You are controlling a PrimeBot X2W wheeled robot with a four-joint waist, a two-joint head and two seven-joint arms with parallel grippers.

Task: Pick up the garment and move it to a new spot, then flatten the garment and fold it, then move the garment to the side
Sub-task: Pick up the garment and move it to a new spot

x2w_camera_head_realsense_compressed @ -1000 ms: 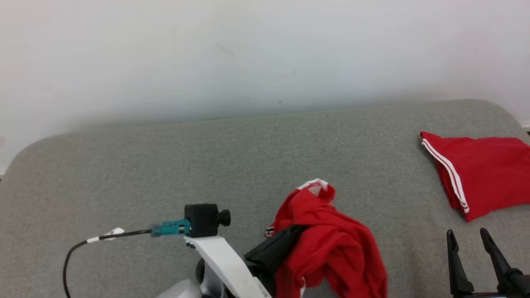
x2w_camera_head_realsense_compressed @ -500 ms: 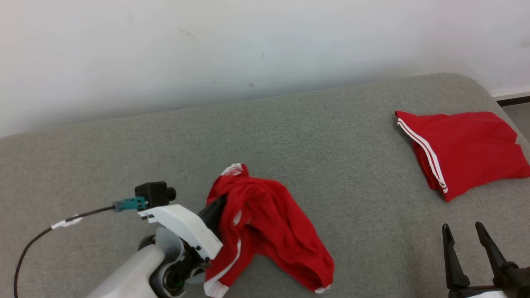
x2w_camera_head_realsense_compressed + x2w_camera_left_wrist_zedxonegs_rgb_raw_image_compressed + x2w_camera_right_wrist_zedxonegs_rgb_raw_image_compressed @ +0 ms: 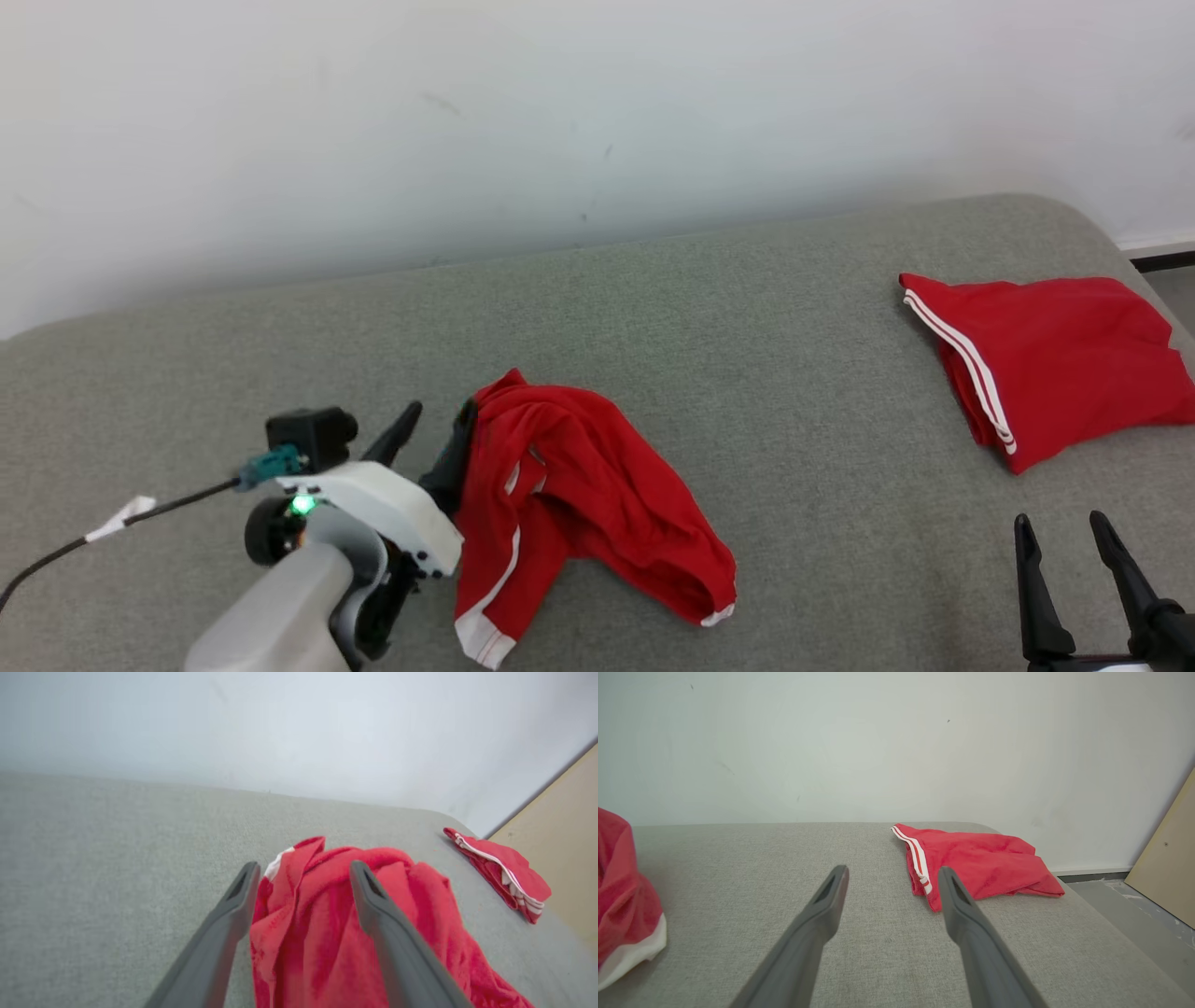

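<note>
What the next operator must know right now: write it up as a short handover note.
Left gripper: open, fingers at the left edge of the crumpled garment, gripping nothing.
Right gripper: open, holding nothing, over the grey cushion at the near right.
The crumpled garment lies mid-cushion; a second red garment sits folded at the far right.
Done: garment appears set down at its spot.
Left: flatten, fold, move aside.

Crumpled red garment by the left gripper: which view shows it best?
Head view: the crumpled garment shows almost whole. Left wrist view crops its near part; right wrist view catches one edge.
</note>
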